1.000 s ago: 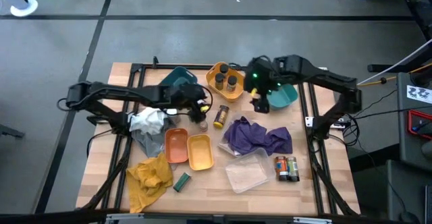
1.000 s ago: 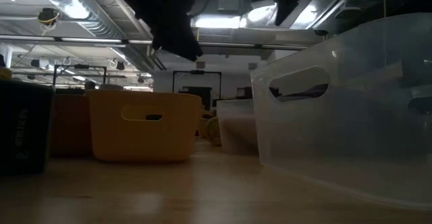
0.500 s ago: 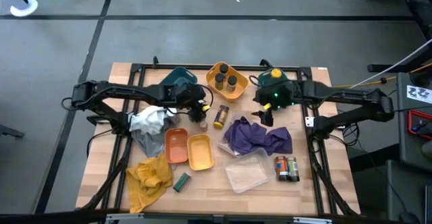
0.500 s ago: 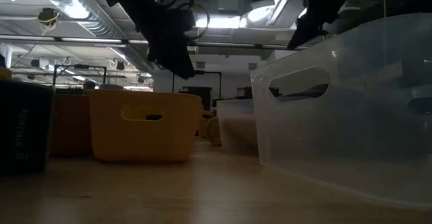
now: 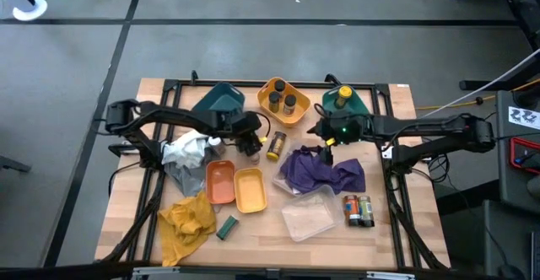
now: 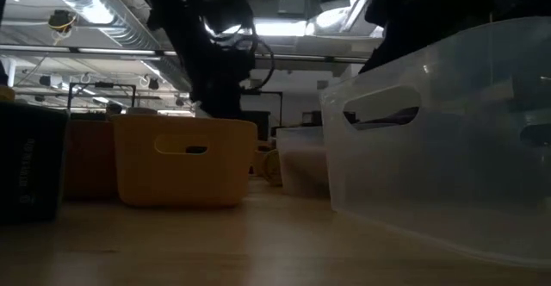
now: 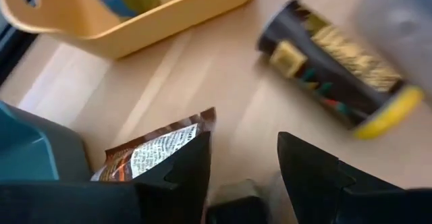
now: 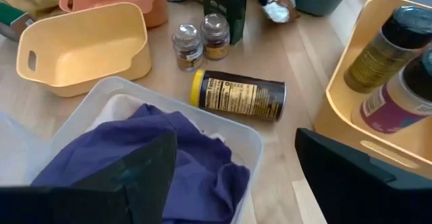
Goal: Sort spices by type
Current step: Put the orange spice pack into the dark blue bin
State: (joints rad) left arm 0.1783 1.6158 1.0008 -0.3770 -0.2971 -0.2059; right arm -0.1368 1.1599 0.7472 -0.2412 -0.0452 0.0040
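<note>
Your left pincer (image 5: 251, 142) released over two small jars (image 8: 201, 38), frame centre; yellow-lidded jar (image 5: 276, 145) beside; right pincer (image 5: 325, 149) released above purple cloth (image 5: 325, 169).

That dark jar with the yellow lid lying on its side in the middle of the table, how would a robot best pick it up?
Probably from straight above, fingers closing across the middle of the yellow-lidded jar's round body. It lies flat on the table, so its ends are awkward to pinch and it may roll.
</note>
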